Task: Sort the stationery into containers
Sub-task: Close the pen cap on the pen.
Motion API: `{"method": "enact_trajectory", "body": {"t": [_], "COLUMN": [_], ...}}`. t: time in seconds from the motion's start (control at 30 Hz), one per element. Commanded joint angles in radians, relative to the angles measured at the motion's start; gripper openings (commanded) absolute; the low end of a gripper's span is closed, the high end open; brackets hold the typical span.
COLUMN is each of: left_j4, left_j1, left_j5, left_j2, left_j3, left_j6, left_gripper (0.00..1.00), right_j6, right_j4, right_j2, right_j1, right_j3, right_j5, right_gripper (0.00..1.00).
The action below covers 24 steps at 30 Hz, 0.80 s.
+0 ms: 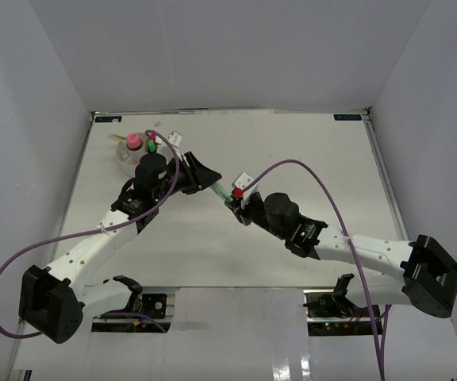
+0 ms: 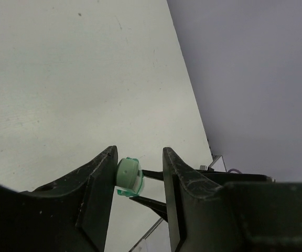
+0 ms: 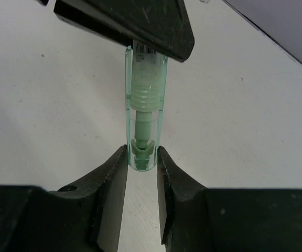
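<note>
**Pale green marker bridged between the two grippers**

The pale green marker [image 3: 143, 131] is in the air over the table [image 1: 308, 151], near the middle of the top view, with one end inside each gripper. The right gripper [image 3: 141, 155] is clenched on the clear cap end, so it carries the weight. The left gripper [image 2: 139, 157] surrounds the other end loosely: one finger [image 2: 101, 178] touches the marker, while the other stands apart with a gap. I judge this to be a hand-over, but the direction is not clear. The white organiser cup [image 1: 122, 163] waits in the upper left beside the left arm, with a pink tube [image 1: 133, 140] in it
</note>
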Motion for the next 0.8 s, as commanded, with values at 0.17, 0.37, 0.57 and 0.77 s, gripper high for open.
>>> {"method": "enact_trajectory", "body": {"t": [0.17,0.37,0.57,0.77], "left_j4": [-0.254,-0.361,-0.360,-0.461], "left_j1": [-0.002,0.004,0.002,0.013], "left_j5": [0.008,0.049,0.092,0.080], "left_j2": [0.038,0.084,0.098,0.112], "left_j3": [0.249,0.336,0.323,0.408], "left_j6": [0.181,0.247,0.237,0.287], "left_gripper": [0.52,0.52,0.51,0.49], "right_j6": [-0.037,-0.050,-0.059,-0.089], "right_j4": [0.058,0.087,0.102,0.128], "right_j2": [-0.055,-0.093,-0.107,-0.142], "right_j1": [0.002,0.002,0.002,0.004], "right_j3": [-0.014,-0.051,-0.063,-0.095], "right_j5": [-0.001,-0.017,-0.018,-0.035], "right_gripper": [0.26,0.25,0.24,0.24]}}
